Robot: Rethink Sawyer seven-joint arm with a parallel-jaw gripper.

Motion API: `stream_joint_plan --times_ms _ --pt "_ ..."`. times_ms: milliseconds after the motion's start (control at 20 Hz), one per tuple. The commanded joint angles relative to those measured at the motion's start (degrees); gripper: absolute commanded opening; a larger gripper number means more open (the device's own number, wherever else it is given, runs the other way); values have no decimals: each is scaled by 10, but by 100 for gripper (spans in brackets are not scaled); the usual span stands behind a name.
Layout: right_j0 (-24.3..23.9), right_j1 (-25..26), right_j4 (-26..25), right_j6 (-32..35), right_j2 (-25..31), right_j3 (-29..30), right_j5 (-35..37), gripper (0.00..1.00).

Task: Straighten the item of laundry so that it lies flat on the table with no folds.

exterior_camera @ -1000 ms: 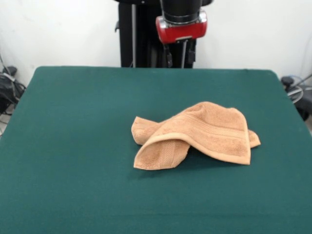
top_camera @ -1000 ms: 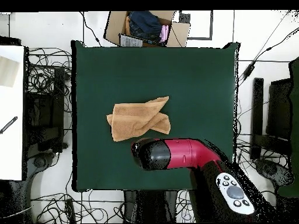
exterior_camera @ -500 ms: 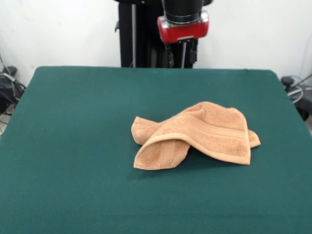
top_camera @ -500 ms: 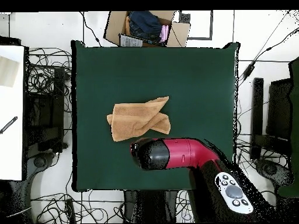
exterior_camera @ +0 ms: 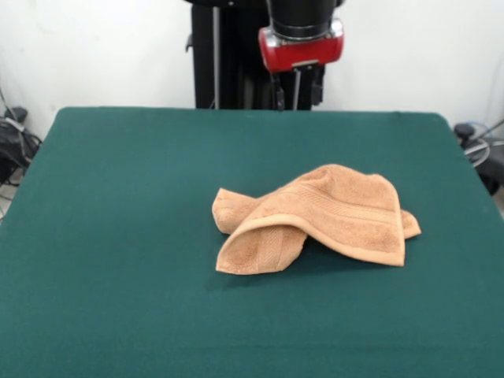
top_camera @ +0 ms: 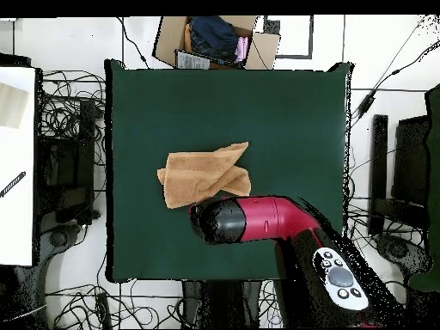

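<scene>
The towel (exterior_camera: 315, 216) looks like soft, nubby terry cloth with ribbed bands, the table (exterior_camera: 126, 236) has a matt felt-like cover, and the arm (top_camera: 266, 219) is glossy red plastic.

Arm (top_camera: 258, 219) hides the gripper (exterior_camera: 298, 93) from overhead — towel's (exterior_camera: 315, 216) underside unseen.

The dark green worktop (exterior_camera: 118, 236) carries one thing: a crumpled orange-tan towel (exterior_camera: 323, 216), folded over itself near its middle.
</scene>
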Motion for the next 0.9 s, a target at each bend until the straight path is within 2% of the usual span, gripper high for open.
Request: stream_joint_plan --times_ms 50,900 --pt "21 8 3 -24 49 -62 70 100" --pt "53 76 -5 -39 56 -188 122 100"
